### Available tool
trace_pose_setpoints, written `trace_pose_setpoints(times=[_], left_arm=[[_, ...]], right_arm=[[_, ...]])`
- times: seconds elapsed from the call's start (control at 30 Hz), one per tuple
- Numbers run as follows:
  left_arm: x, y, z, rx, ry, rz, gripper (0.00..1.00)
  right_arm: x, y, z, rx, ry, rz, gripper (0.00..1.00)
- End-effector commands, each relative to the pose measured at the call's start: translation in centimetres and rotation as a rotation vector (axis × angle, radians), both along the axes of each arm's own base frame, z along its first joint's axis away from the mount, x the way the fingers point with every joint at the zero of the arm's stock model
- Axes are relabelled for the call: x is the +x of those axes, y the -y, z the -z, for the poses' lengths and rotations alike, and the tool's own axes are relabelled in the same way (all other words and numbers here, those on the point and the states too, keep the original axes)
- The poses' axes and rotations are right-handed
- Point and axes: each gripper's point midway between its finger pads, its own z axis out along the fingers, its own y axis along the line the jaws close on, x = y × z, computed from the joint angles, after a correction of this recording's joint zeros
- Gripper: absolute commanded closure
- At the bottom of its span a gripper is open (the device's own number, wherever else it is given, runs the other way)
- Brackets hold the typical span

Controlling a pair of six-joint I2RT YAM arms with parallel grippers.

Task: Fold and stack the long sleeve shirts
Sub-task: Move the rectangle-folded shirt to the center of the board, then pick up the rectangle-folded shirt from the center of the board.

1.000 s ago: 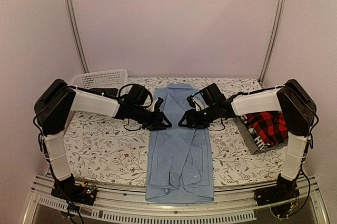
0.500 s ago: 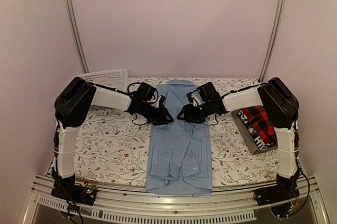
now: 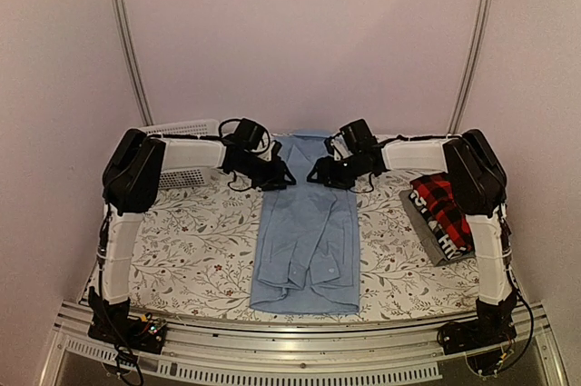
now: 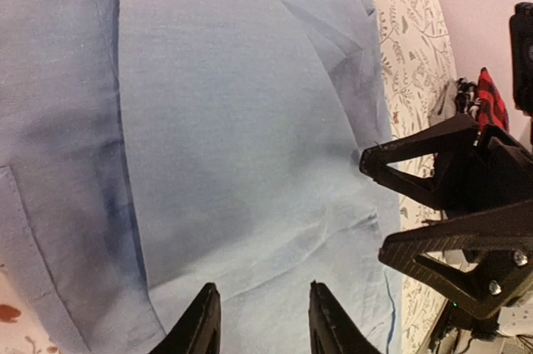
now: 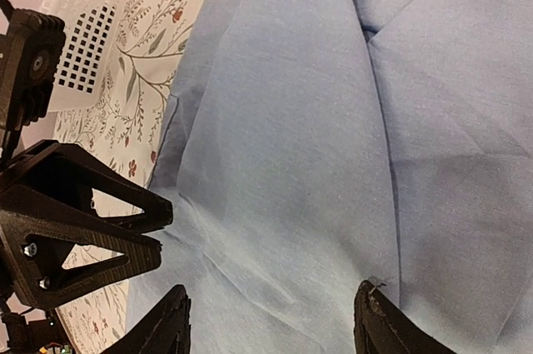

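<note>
The floppy, light blue shirt (image 3: 304,241) probably wants pinching at its 9 and 3 o'clock hems (both arms' jaws gape, released).

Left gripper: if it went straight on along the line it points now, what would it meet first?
Probably the light blue shirt, which fills the wrist view ahead of the left gripper. The right gripper sits off to one side; depth is unclear.
</note>
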Motion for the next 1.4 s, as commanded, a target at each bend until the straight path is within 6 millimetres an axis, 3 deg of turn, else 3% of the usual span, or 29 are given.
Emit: trace_pose_setpoints(times=[0.0,0.03,0.1,0.13,0.17,0.37,0.5,0.73,0.77,0.9,1.1,1.2,1.37], left_arm=[[-1.6,-0.1,-6.5,-0.042,0.070,0.044,0.64],[-2.4,-0.4,-7.2,-0.051,0.072,0.049,0.63],[-4.0,-1.2,-8.2,-0.052,0.076,0.050,0.63],[-4.8,-1.8,-8.3,-0.046,0.072,0.048,0.63],[-5.7,-2.4,-8.5,-0.045,0.072,0.044,0.63],[-11.6,-5.1,-8.1,-0.061,0.036,0.063,0.63],[-16.0,-6.2,-6.7,-0.068,-0.013,0.122,0.63],[-22.9,-6.5,-3.1,-0.061,-0.135,0.248,0.64],[-24.5,-6.7,-2.1,-0.048,-0.173,0.262,0.65],[-25.3,-7.7,-1.4,-0.017,-0.196,0.239,0.65],[-26.4,-8.7,-0.4,0.014,-0.231,0.229,0.65],[-26.8,-8.9,0.0,0.014,-0.247,0.230,0.65],[-27.2,-9.1,0.1,0.012,-0.254,0.242,0.63]], right_arm=[[-1.1,1.3,-5.0,-0.012,0.063,0.013,0.34],[-1.9,1.6,-6.3,0.002,0.078,0.012,0.33],[-3.7,2.2,-6.9,0.002,0.077,0.019,0.33],[-5.0,2.9,-5.9,-0.018,0.054,0.023,0.32],[-5.8,3.1,-7.4,-0.001,0.075,0.027,0.32],[-12.8,5.1,-6.5,0.044,0.012,0.031,0.34],[-17.3,5.2,-6.4,0.076,-0.022,0.003,0.39],[-25.8,3.8,-3.8,0.069,-0.136,-0.123,0.49],[-28.4,3.4,-2.7,0.067,-0.179,-0.167,0.51],[-32.6,3.1,-0.5,0.038,-0.261,-0.217,0.52],[-36.7,4.9,2.6,-0.011,-0.383,-0.233,0.52],[-37.3,5.7,3.2,-0.043,-0.404,-0.222,0.52],[-36.1,6.7,1.0,-0.047,-0.349,-0.159,0.47]])
